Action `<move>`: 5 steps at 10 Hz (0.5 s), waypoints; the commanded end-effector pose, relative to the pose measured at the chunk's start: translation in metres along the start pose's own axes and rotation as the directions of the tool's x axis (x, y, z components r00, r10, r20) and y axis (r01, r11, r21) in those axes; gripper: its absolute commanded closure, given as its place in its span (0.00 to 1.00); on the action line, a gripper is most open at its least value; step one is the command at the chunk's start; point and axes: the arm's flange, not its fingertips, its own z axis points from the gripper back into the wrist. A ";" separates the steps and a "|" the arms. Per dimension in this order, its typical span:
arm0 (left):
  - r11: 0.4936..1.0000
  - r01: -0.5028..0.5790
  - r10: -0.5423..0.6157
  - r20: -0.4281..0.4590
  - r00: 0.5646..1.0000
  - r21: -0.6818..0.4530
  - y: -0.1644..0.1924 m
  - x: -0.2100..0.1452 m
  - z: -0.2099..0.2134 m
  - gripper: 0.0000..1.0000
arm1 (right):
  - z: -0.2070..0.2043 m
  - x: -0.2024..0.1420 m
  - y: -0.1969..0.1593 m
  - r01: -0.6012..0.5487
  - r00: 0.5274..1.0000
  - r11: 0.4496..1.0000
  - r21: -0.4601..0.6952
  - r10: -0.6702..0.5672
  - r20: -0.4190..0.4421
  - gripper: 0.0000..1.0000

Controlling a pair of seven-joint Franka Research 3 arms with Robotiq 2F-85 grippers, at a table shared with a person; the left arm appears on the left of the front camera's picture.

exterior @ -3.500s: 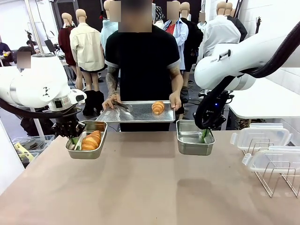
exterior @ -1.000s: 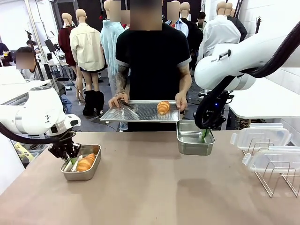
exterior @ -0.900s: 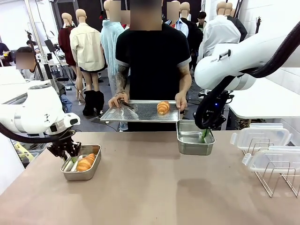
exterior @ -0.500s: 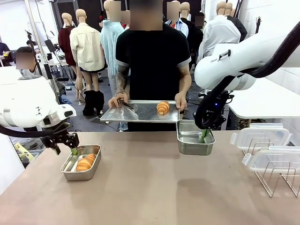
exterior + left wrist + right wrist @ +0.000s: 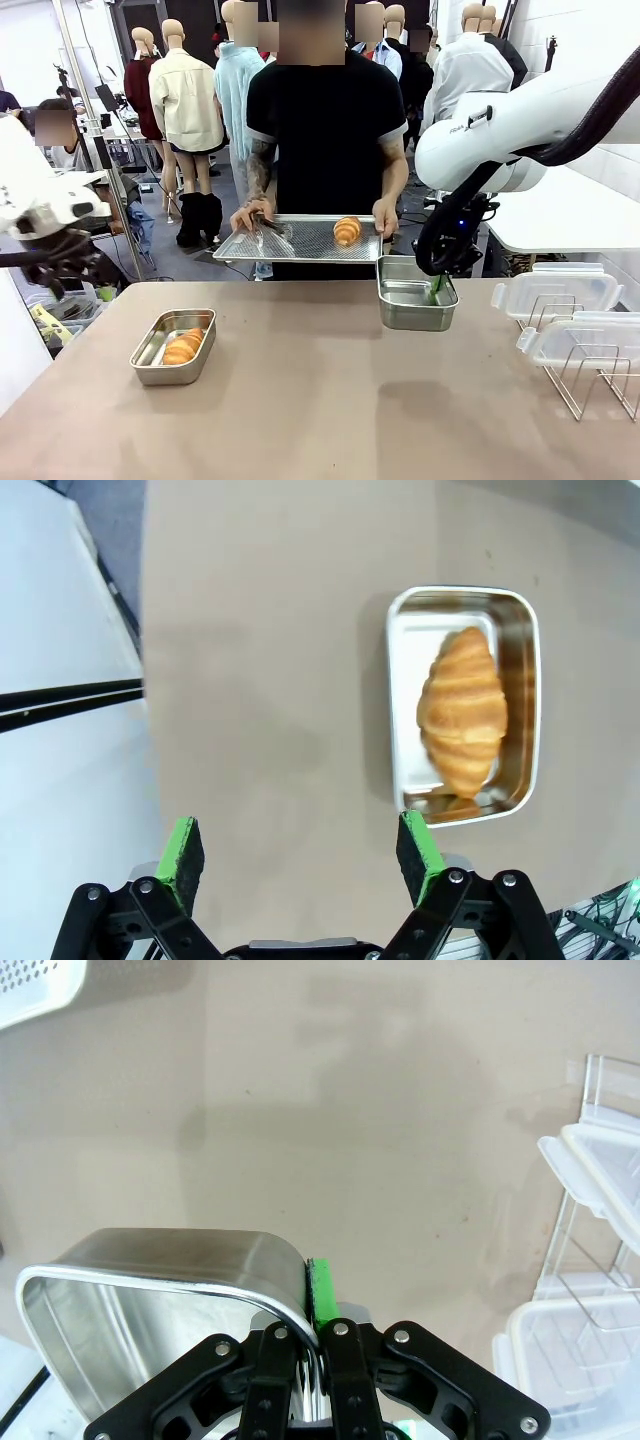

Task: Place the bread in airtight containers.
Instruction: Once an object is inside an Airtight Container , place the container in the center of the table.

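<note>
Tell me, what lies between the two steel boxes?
Nothing: the front view shows bare tabletop between the filled box, with its croissant, and the empty box that the right gripper clamps.

- A robotics lab or open test hall.
- 2 white robot arms, the left arm (image 5: 35,200) and the right arm (image 5: 500,140), flank 1 plain brown surface (image 5: 320,410).
- The left hand (image 5: 300,842) is a black 2-finger clamp with green pads.
- A thick black cable (image 5: 600,110) runs along the right arm.
- A white work table (image 5: 575,215) stands beside it.
- A person (image 5: 325,140) stands at the far side.
</note>
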 end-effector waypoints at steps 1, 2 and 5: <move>1.000 -0.004 0.005 -0.006 1.000 0.017 0.038 0.004 0.009 0.00 | 0.001 0.000 0.001 0.002 1.000 1.000 0.005 -0.002 0.018 1.00; 0.999 -0.032 0.032 0.005 0.999 -0.017 0.053 0.004 0.013 0.00 | 0.001 0.000 0.001 0.002 1.000 1.000 0.005 -0.002 0.018 1.00; 0.999 -0.044 0.044 0.016 0.999 -0.004 0.059 -0.001 0.016 0.00 | 0.001 0.000 0.001 0.002 1.000 1.000 0.005 -0.002 0.018 1.00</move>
